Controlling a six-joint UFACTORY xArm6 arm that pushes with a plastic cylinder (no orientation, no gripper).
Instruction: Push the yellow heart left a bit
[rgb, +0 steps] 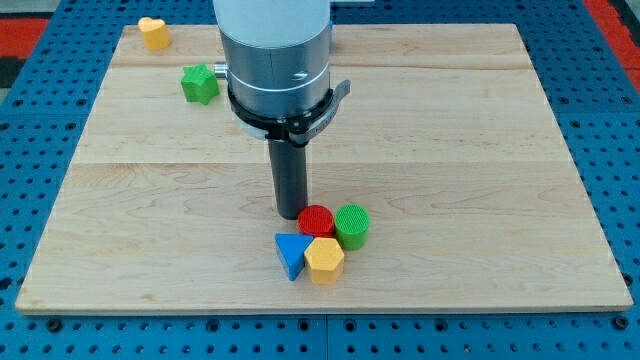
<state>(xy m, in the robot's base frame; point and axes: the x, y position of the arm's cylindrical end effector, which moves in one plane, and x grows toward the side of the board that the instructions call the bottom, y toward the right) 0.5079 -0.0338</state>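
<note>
The yellow heart lies near the board's top left corner. My tip is on the board at the view's lower middle, far below and to the right of the heart. It stands just left of the red cylinder and looks to touch it or nearly so.
A green star lies below and right of the heart. A cluster sits beside my tip: the red cylinder, a green cylinder, a blue triangle and a yellow hexagon. The wooden board rests on a blue pegboard.
</note>
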